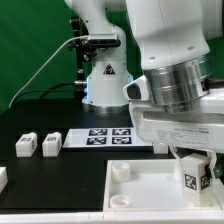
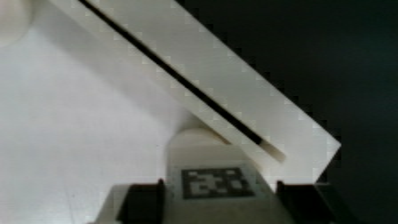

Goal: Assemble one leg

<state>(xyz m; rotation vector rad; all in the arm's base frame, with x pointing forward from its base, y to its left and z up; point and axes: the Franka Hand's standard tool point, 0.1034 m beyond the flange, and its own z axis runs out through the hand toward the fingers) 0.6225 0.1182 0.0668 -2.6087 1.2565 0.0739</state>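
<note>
**A:** What has your claw got?

**B:** My claw is closed on the leg. My fingers press it from both sides, no farther apart than the leg is wide. A black-and-white tag shows on its face.

**A:** And where is the leg?

**B:** It is upright in my grip, over the white slab, toward the slab's edge on the exterior view's right. From my wrist I see the leg close to the slab's rim, where a dark groove runs along the side. I cannot tell whether its underside touches the slab.

**A:** How does the slab lie?

**B:** It lies flat on the black table, by the table's near edge, toward the corner on the exterior view's right. Two round sockets sit at the slab's corners on the exterior view's left, one behind the other.

**A:** What is farther out?

**B:** The marker board lies just past the slab's far edge. Beside its end on the exterior view's left lie two spare legs, side by side and a little apart. Part of another white piece shows nearer the table's near edge, cut off by the picture. My arm's base stands at the table's far edge, with a green curtain behind it.
</note>
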